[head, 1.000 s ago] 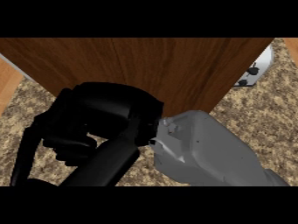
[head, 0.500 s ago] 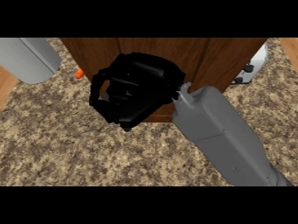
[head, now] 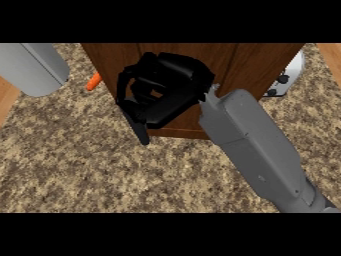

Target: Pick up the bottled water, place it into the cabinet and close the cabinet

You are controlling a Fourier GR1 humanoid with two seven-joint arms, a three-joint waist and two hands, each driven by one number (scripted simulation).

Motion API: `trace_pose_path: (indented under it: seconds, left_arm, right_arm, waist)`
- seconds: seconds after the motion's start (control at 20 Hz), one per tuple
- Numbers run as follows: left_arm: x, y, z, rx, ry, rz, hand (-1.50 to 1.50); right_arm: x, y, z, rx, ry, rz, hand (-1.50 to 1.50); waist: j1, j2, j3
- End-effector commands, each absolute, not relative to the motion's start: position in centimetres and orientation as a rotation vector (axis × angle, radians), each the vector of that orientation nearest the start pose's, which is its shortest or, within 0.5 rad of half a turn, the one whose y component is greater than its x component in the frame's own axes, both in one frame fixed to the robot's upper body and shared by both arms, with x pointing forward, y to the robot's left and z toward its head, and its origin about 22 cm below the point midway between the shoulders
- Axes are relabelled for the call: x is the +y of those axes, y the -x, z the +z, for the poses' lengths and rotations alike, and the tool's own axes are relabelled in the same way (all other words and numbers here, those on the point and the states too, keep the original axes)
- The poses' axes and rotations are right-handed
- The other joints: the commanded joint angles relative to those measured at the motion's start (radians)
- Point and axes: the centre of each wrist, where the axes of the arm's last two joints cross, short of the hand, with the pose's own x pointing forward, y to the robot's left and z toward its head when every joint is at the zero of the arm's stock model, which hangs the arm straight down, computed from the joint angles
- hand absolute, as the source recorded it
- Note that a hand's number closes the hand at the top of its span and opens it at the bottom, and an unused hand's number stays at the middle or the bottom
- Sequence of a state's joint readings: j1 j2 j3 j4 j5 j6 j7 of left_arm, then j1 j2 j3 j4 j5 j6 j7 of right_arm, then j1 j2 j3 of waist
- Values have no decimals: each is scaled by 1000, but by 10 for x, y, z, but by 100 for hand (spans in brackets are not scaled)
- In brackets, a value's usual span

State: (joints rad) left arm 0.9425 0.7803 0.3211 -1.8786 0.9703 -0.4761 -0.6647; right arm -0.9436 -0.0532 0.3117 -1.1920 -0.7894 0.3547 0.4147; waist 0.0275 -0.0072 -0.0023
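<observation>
The brown wooden cabinet [head: 239, 60] stands at the top middle of the head view, and only plain wood panels show on it, with no opening. My right hand [head: 165, 92] lies against its front face near the left side, its forearm [head: 254, 145] coming in from the lower right. The fingers [head: 132, 100] are loosely bent, one pointing down past the cabinet's lower edge, and nothing shows between them. No bottled water is in sight. My left hand does not show.
A grey rounded body [head: 25, 67] fills the upper left corner. A small orange object [head: 93, 81] lies just left of the cabinet. A white and grey appliance [head: 287, 75] stands behind the cabinet's right side. Speckled granite counter [head: 92, 175] spreads below, with wood floor at both sides.
The right hand has moved up and away from the view towards the cabinet's front. The view now takes in more counter, the grey body and the orange object.
</observation>
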Motion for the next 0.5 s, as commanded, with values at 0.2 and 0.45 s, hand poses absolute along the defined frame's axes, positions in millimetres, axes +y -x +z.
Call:
trace_pose_path:
  seconds: [0.2, 0.45]
  left_arm:
    - [441, -31, 92, -1871, 168, 109, -150]
    - [433, -31, 87, -1887, 195, 99, -150]
  right_arm:
    - [-69, -400, 228, -1557, -906, 615, -150]
    - [-71, -405, 235, -1636, -833, 571, -150]
  waist:
    - [3, 13, 2]
    - [23, 15, 1]
